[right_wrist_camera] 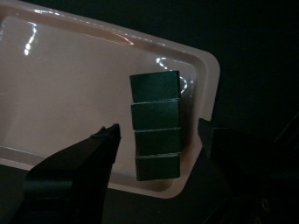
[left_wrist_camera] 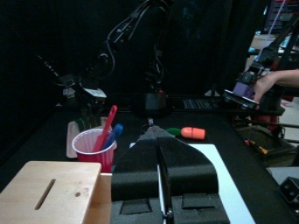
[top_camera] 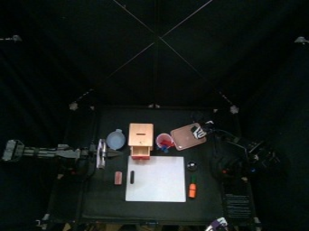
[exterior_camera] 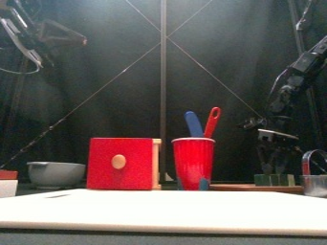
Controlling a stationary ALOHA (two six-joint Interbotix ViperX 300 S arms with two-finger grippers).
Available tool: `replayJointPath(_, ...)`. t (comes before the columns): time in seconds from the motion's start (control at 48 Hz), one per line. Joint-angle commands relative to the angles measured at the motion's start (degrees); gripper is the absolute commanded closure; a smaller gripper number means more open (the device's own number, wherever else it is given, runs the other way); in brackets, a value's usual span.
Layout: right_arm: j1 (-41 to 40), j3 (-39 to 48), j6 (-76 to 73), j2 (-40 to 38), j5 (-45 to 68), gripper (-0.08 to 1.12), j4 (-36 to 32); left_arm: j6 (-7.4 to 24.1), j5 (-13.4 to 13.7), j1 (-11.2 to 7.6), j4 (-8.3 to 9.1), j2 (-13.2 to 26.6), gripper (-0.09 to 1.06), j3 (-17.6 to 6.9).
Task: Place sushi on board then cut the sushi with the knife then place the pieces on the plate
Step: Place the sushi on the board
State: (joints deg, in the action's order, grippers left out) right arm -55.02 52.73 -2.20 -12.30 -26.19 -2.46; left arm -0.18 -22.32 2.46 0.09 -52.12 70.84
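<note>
Right wrist view gave us the right gripper (right_wrist_camera: 158, 133) with its fingers (right_wrist_camera: 100, 150) spread wide, one on each side of the toy sushi roll of four dark green blocks (right_wrist_camera: 156, 114). We saw a gap between each fingertip and the roll, so nothing was held. The blocks lay joined end to end in one straight row. The roll rested on the flat pink plastic tray (right_wrist_camera: 70, 87), close along one raised rim near a rounded corner.

From above, we placed that tray (top_camera: 185, 137) at the back right of the table, with the right arm reaching in over it.

Just beside the tray stood the red plastic cup (exterior_camera: 193, 163), holding a blue toy knife (exterior_camera: 193, 122) and a red toy knife (exterior_camera: 212, 119), both upright. Next to the cup sat the pale wooden box with a red drawer front (exterior_camera: 124, 163), and farther left the blue-grey bowl with two small handles (exterior_camera: 54, 173).

Ahead of these lay the white cutting board (top_camera: 154, 176), with a small orange toy food (top_camera: 192, 190) by its right edge. A small reddish toy food (top_camera: 118, 179) lay just off its left edge.

The left gripper (left_wrist_camera: 156, 131) hung at the table's left side, its fingers (left_wrist_camera: 176, 171) pressed together on nothing.
</note>
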Motion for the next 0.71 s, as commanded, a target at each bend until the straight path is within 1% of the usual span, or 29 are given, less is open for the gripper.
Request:
replayJointPath(0.021, -0.62, -1.14, 0.0, 1.32, 0.53, 0.04, -0.26, 0.0, -0.62, 0.09, 0.0, 0.18, 0.83, -0.7)
replayJointPath(0.167, -0.62, -1.49, 0.0, 3.34, 1.32, 0.05, -0.26, -0.09, -0.62, 0.09, -0.09, 0.18, 0.83, -0.44)
replayJointPath(0.271, -0.62, -2.2, 0.0, 3.78, 1.41, 0.08, 0.09, -0.09, -0.62, 0.09, -0.09, 0.18, 0.83, -0.26)
replayJointPath(0.375, -0.26, -2.81, -0.09, 3.96, 1.32, 0.17, 0.18, -0.09, -0.62, 0.09, 0.0, 0.18, 0.83, -0.09)
replayJointPath(0.417, -0.26, -3.25, -0.09, 3.96, 1.14, 0.22, 0.35, -0.09, -0.62, 0.09, 0.0, 0.18, 0.83, 0.0)
replayJointPath(0.562, 0.79, -3.87, -0.09, 3.87, 0.44, 0.35, 0.0, -0.18, -0.62, 0.09, -0.26, 0.18, 0.83, 0.26)
replayJointPath(0.625, 1.49, -4.04, -0.09, 3.6, -0.53, 0.39, 0.0, -0.18, -0.62, 0.0, -0.62, 0.18, 0.83, 0.44)
replayJointPath(0.708, 2.9, -4.57, -0.18, 2.9, -3.52, 0.41, 0.35, -0.09, -0.62, 0.09, -1.14, 0.18, 0.83, 0.7)
